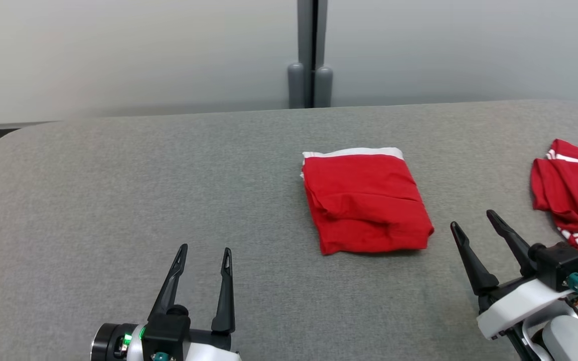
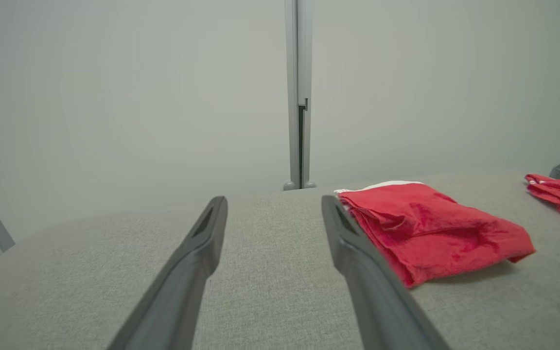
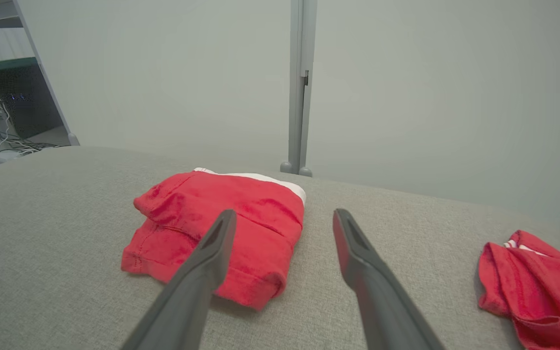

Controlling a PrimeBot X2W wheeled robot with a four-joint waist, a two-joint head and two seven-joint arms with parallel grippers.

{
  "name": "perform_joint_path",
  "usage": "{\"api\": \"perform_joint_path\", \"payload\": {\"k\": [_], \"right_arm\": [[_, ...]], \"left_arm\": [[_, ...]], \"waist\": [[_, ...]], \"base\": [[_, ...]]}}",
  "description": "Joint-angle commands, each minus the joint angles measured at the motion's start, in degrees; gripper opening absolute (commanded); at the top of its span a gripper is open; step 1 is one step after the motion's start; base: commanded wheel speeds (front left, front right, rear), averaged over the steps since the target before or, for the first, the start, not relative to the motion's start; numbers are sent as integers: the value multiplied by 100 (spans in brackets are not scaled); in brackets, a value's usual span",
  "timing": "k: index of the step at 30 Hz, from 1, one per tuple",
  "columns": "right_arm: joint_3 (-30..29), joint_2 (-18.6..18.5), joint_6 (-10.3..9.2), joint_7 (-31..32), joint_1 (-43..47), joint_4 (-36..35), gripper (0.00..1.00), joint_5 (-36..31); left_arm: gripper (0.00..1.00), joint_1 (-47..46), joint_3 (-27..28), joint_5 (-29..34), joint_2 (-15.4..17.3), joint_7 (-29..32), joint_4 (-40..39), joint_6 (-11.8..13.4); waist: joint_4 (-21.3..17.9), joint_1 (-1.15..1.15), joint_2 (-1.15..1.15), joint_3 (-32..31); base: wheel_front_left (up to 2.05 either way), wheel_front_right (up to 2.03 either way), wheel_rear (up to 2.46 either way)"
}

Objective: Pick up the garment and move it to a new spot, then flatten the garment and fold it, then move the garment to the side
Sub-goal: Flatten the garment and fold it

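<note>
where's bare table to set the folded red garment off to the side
The widest bare stretch of the grey table lies left of the folded garment, beyond the open left gripper. A narrower strip runs between that garment and the second red garment; the open right gripper sits at its near end, so that side is crowded.

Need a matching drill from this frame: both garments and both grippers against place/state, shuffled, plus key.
1. folded garment
2. second garment
3. left gripper
4. right gripper

a. open, lower left of head view
b. far right, rumpled
c. centre, white band at far edge
d. open, lower right of head view

Pairs: 1-c, 2-b, 3-a, 4-d
</note>
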Motion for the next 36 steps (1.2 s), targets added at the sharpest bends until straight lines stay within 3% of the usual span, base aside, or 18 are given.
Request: {"api": "perform_joint_path", "payload": {"k": [1,2,3,4,5,9,15,19,22,29,36], "right_arm": [[16,-36,-3,-29,-101,10,100,-27],[80,-95,-3,-33,-177,6,100,-49],[175,-159,-3,-30,-277,14,80,-53],[292,-260,-3,-16,-413,26,35,-94],[456,-376,-3,34,-568,42,0,-125],[1273,-955,-3,156,-1415,264,0,-306],[3116,-1873,-4,143,-2864,642,0,-470],[4289,-2216,-3,55,-3593,925,0,-119],[4840,-2284,-4,-9,-4006,1014,0,428],[4934,-2261,-5,326,-3614,609,0,570],[4931,-2676,-4,1055,-2913,-848,0,526]], "left_arm": [[100,-14,13,45,30,-25,1,-27],[100,-42,-10,55,21,-25,-9,-30],[100,-75,-29,54,14,-25,-21,-42],[100,-115,-62,61,5,-25,-27,-67],[100,-159,-96,73,-3,-25,-25,-79],[100,-318,-329,96,-27,-25,17,-169],[100,-650,-771,-25,-46,-26,108,-236],[100,-827,-1053,-208,-45,-25,158,-147],[100,-973,-1218,-300,-47,-25,221,-78],[100,-1148,-1370,-380,-48,-25,281,-12],[100,-1162,-1392,-421,-46,-25,318,40]], "waist": [[114,0,0,43],[176,0,0,74],[237,0,0,112],[306,0,0,162],[381,0,0,221],[715,0,0,508],[1203,0,0,999],[1435,0,0,1235],[1563,0,0,1390],[1653,0,0,1453],[1592,0,0,1307]], "base": [[0,0,0],[0,0,0],[0,0,0],[0,0,0],[0,0,0],[0,0,0],[0,0,0],[0,0,0],[0,0,0],[0,0,0],[0,0,0]]}}
